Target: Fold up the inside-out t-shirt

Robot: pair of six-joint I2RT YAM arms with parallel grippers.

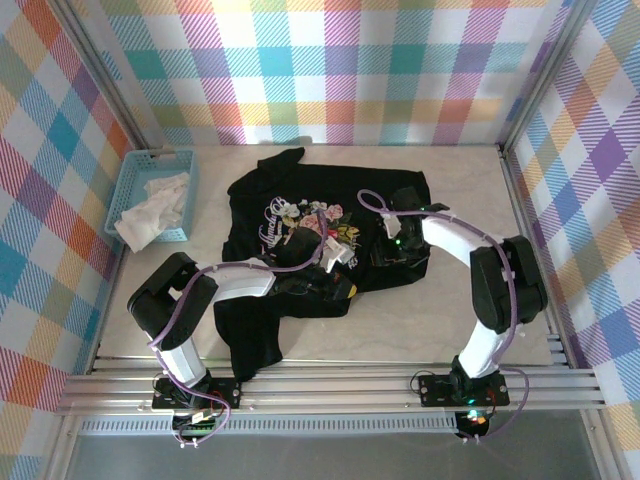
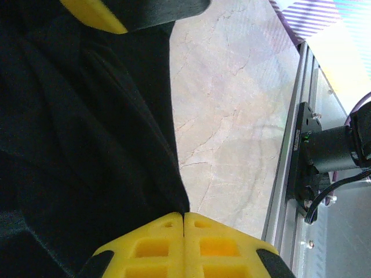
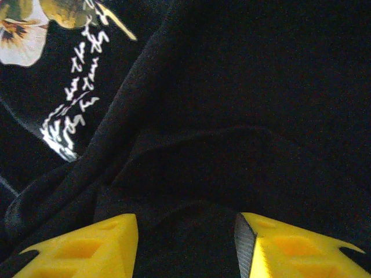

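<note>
Since the t-shirt [image 1: 300, 195] lies crumpled rather than flat across the centre of the table [image 1: 420, 330], with its graphic print [image 1: 295, 218] facing up mid-frame in the top view and one lobe trailing toward the lower left, I judge the step in hand to be straightening the cloth ahead of any fold. My left gripper [image 2: 184, 215] has its yellow pads pressed together. The shirt's edge runs straight into their seam at the bottom of the left wrist view, so I read this as a pinch on the edge, beside bare tabletop. My right gripper [image 3: 185, 223] stands spread, with wrinkled black fabric between and beneath its fingers, gripping nothing. Procedure: hold the left pinch firm; lower the right fingers over a single ridge of fabric, not a stacked layer; close fully; then draw the two grips apart evenly, low over the surface. Avoid dragging toward the basket [image 1: 150, 165] at upper left, which holds a white cloth [image 1: 150, 210].
</note>
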